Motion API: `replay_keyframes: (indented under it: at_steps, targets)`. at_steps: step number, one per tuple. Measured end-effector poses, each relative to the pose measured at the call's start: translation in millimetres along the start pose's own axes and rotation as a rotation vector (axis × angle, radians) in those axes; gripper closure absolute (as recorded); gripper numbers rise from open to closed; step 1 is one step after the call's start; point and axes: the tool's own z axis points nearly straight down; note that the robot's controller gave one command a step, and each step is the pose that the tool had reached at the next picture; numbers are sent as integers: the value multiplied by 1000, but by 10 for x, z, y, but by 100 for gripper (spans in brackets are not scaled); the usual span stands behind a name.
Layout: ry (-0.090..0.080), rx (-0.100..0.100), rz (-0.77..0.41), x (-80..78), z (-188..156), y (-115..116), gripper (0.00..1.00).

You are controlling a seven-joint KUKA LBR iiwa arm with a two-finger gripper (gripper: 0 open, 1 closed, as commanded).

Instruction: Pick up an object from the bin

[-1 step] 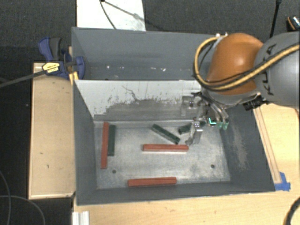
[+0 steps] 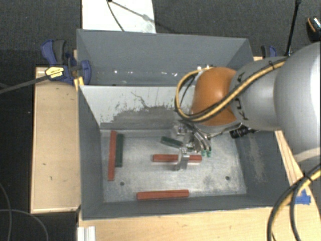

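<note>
My gripper (image 2: pixel 183 159) is down on the bin floor near the middle, under the orange wrist cover. Its fingertips straddle a red-brown flat bar (image 2: pixel 165 158) that lies left to right; the bar's right end shows past the fingers. A small dark green bar (image 2: pixel 171 141) lies just behind and left of the gripper, tilted. I cannot make out how wide the jaws stand.
Along the left side of the bin floor a red-brown bar (image 2: pixel 112 155) and a dark green bar (image 2: pixel 119 149) lie side by side, pointing front to back. Another red-brown bar (image 2: pixel 163 195) lies along the front wall. The arm covers the bin's right rear.
</note>
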Motion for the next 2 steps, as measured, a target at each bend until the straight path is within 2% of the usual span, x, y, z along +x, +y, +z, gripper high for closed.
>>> replay_keyframes:
  at_steps: [1, 2]
  targets:
    - [-5, 1, 134, 123, -354, -186, 0]
    - [-8, -1, 346, 137, -345, 34, 0]
